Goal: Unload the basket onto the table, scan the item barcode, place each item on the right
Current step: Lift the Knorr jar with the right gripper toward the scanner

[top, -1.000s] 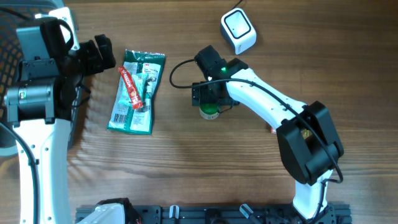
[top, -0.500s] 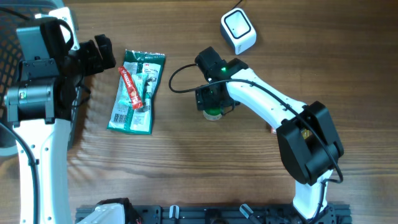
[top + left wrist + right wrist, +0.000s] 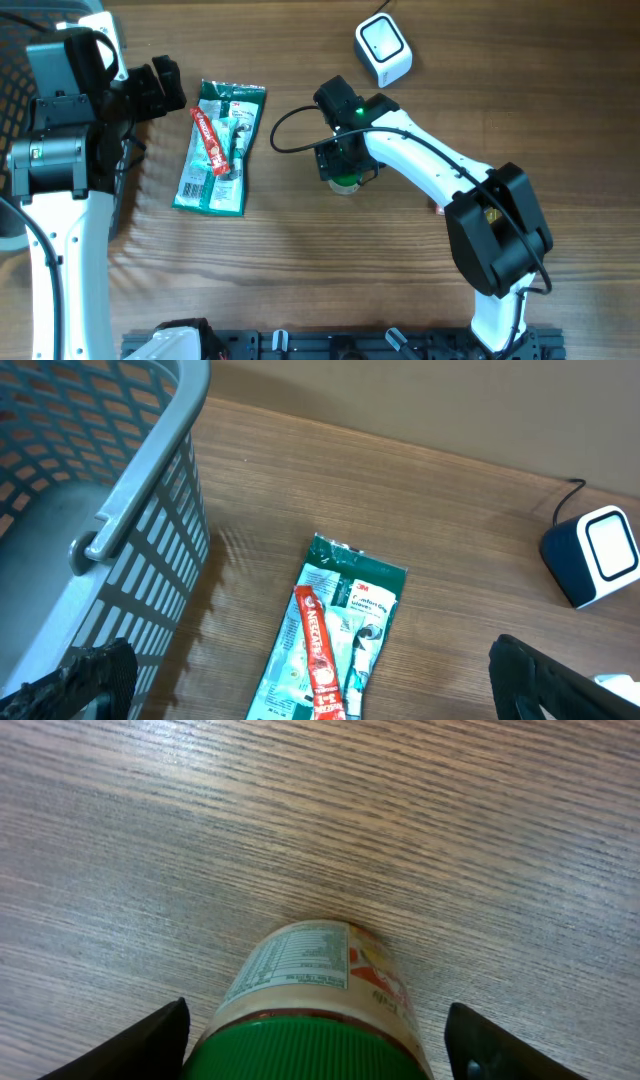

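Item 1, jar (image 3: 312, 982): green lid, printed label, standing upright mid-table on the wooden table (image 3: 300, 290). You have your right gripper (image 3: 341, 166) over it, one finger on either side of the lid. Whether they press on it, you cannot tell.
Item 2, white scanner (image 3: 384, 50): near the far edge, well apart from the jar.
Item 3, green packet (image 3: 220, 147): lying flat with a red stick (image 3: 208, 140) on top, near the grey basket (image 3: 100, 510).
Your left gripper (image 3: 170, 88): spread wide, holding nothing, high above the table.
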`<state>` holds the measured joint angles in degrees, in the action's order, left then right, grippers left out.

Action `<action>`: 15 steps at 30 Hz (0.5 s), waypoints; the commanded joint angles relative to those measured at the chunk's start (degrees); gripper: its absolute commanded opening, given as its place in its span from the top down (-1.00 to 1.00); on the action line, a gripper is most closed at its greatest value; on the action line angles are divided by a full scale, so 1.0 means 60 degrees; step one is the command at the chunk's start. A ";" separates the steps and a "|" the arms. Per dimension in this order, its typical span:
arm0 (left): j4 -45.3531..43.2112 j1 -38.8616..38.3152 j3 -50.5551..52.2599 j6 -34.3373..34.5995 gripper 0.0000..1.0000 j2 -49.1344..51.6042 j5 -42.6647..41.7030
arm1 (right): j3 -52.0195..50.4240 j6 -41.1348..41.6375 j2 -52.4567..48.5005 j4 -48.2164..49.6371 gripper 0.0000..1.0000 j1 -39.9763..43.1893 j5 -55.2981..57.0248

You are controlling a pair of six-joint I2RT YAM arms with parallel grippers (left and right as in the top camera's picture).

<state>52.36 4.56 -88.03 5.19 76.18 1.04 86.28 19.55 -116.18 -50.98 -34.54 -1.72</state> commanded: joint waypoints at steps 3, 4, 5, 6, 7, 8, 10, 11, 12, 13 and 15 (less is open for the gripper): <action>-0.0022 0.0026 -0.0080 -0.0076 -1.00 0.0015 0.0055 | -0.0084 -0.0240 0.0022 -0.0393 -0.46 0.0004 -0.0044; -0.0022 0.0026 -0.0080 -0.0080 -0.99 0.0015 0.0055 | -0.0087 -0.0222 0.0022 -0.0437 -0.41 0.0004 -0.0044; -0.0022 0.0026 -0.0080 -0.0080 -1.00 0.0015 0.0055 | -0.0087 -0.0109 0.0022 -0.0528 -0.37 0.0004 -0.0047; -0.0022 0.0026 -0.0080 -0.0080 -1.00 0.0015 0.0055 | -0.0087 0.0080 0.0022 -0.0601 -0.37 0.0004 -0.0047; -0.0018 0.0026 -0.0080 -0.0076 -1.00 0.0015 0.0055 | -0.0087 0.0361 0.0022 -0.0718 -0.38 0.0004 -0.0047; -0.0022 0.0026 -0.0080 -0.0076 -1.00 0.0015 0.0055 | -0.0087 0.0579 0.0022 -0.0823 -0.38 0.0004 -0.0033; -0.0022 0.0026 -0.0080 -0.0080 -1.00 0.0015 0.0055 | -0.0087 0.1228 0.0022 -0.1056 -0.41 0.0004 0.0095; -0.0022 0.0026 -0.0080 -0.0080 -1.00 0.0015 0.0055 | -0.0087 0.1443 0.0022 -0.1158 -0.51 0.0004 0.0091; -0.0018 0.0026 -0.0080 -0.0080 -1.00 0.0015 0.0055 | -0.0087 0.1483 0.0022 -0.1151 -0.62 0.0004 0.0095; -0.0022 0.0026 -0.0080 -0.0080 -1.00 0.0015 0.0055 | -0.0087 0.1450 0.0022 -0.1096 -0.74 0.0004 0.0095; -0.0022 0.0026 -0.0080 -0.0076 -1.00 0.0015 0.0055 | -0.0087 0.0940 0.0022 -0.1035 -0.86 0.0004 0.0091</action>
<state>52.36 4.56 -88.03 5.17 76.18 1.04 86.04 25.91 -116.16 -57.54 -34.54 -1.67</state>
